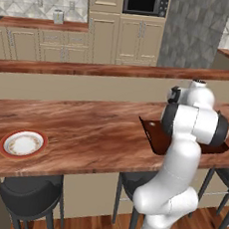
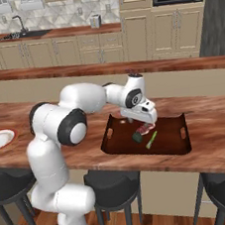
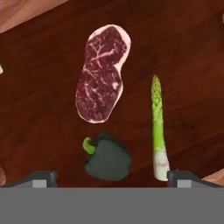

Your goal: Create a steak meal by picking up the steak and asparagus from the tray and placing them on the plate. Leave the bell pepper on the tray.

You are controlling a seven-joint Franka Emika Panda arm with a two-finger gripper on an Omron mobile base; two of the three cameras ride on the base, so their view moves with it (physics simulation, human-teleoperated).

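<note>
Lengthwise, asparagus (image 3: 157, 127) alongside steak (image 3: 101, 74).

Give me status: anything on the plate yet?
Nothing done: the plate is bare. The steak, asparagus and bell pepper all lie on the tray. In hand: the gripper hovers open above them, holding nothing. Left: both transfers.

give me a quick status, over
Gripper over the tray, jaws open, empty. Steak, asparagus, bell pepper all on tray. Plate bare, far off.
</note>
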